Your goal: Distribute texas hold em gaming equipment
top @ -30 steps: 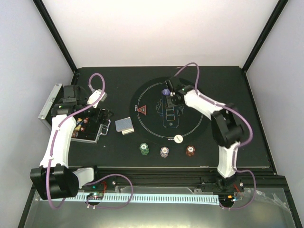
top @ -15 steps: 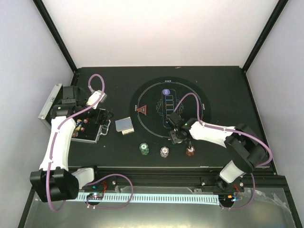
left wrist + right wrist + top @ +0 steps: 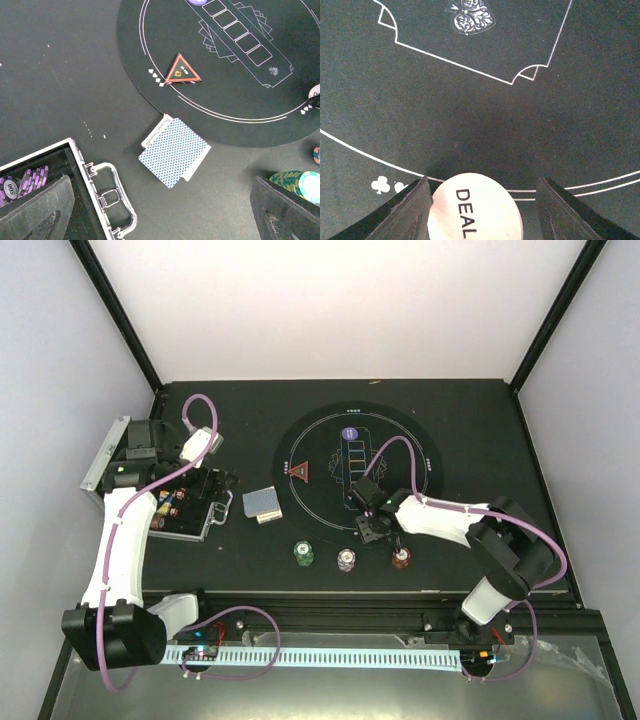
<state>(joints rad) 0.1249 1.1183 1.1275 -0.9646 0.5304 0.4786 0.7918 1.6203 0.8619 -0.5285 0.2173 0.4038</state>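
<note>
From above, the left gripper (image 3: 212, 483) hung over the open case (image 3: 108, 453) at the left of the table (image 3: 230, 410). Its jaws were wide open and held nothing. A deck of cards (image 3: 263, 503) lay between the case and the round mat (image 3: 420, 445). On the mat sat a red triangle (image 3: 299, 471) at the left and a purple disc (image 3: 350, 434) at the far side. Just off the near edge of the mat stood three stacks in a row: green chips (image 3: 303, 554), pale purple chips (image 3: 346, 560) and red-brown chips (image 3: 401, 558). The right gripper (image 3: 368, 525) was low over the near edge of the mat, just past that row.

From the left wrist, the cards lay just beside the mat's edge, with the triangle a little farther in. More purple chips (image 3: 25, 180) lay inside the case, by its handle (image 3: 112, 202).

From the right wrist, a white disc (image 3: 475, 207) marked "DEAL" lay flat on the mat's near edge, between the two fingers (image 3: 405, 212). The jaws were part open. One finger looked close to touching the disc, and a gap showed at the other, so nothing was held yet.

I think the step in hand was picking up the white disc to put it at its place. Next, the jaws would need to go low, squeeze the thin disc by its edges, and lift gently so it does not slip.
</note>
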